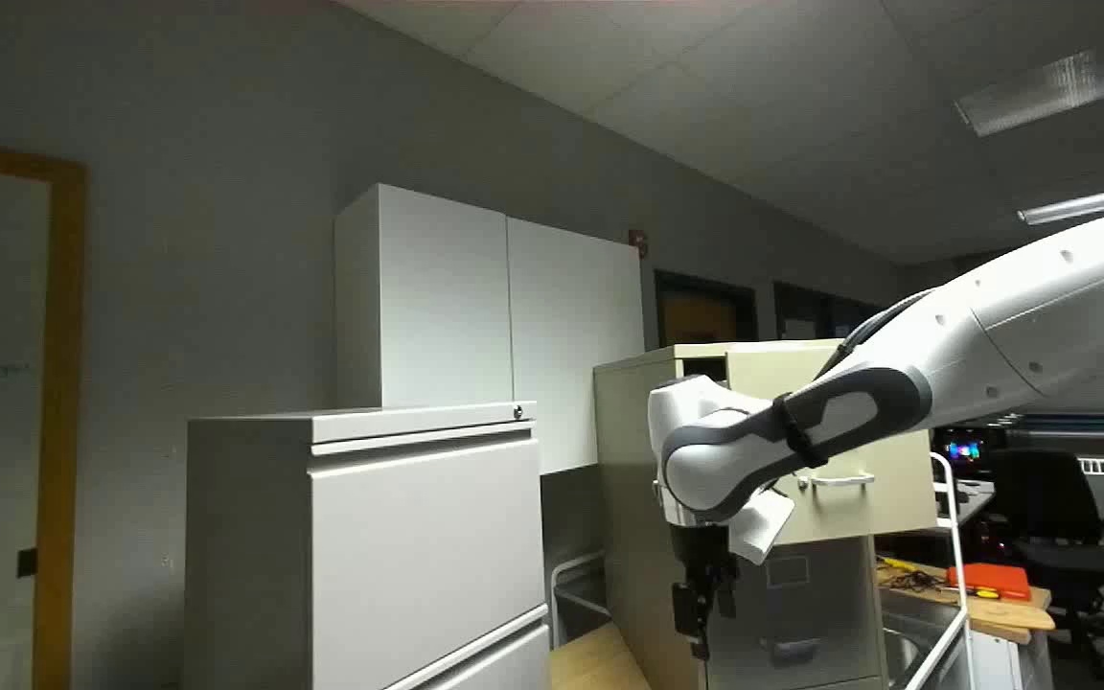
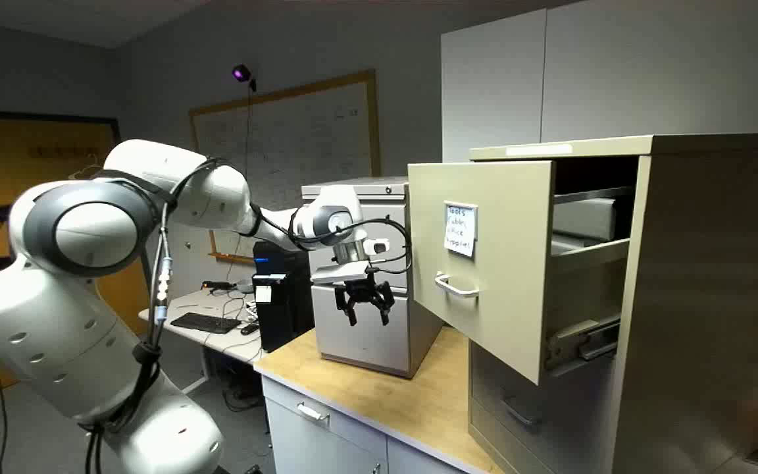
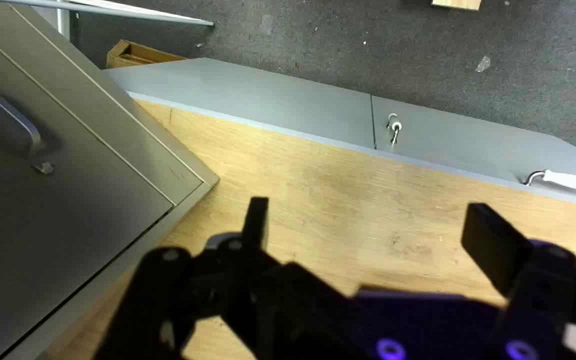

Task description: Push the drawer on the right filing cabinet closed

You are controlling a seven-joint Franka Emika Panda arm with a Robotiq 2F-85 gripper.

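In an exterior view the narrow, deep beige-grey metal drawer (image 2: pixel 494 266) is seen pulled well out of the top of the upright beige-grey metal filing cabinet (image 2: pixel 701 296). The black two-fingered gripper (image 2: pixel 369 317) is held pointing down above the light-wood countertop (image 2: pixel 366 388), its fingers spread with nothing gripped, and no contact with the drawer is shown.

The step in hand is judged to be the approach. For a clean push, the fingers are best brought together into one blunt end and set squarely before the drawer's flat front. Pressure should be put near its middle, clear of the pale curved metal handle (image 2: pixel 456 288) and the white handwritten label (image 2: pixel 460 230), so that nothing is caught. The push is best kept straight and slow, and the thin black wrist cables (image 2: pixel 387 220) kept off the front's edge.

One drawer is pulled out, with one handle and one label counted on it; beneath, at least one shut metal drawer (image 2: pixel 563 401) is shown. On the pale-grey metal cabinet (image 1: pixel 427 565) two broad fronts are seen; on the white cupboard (image 1: pixel 485 316), two doors.
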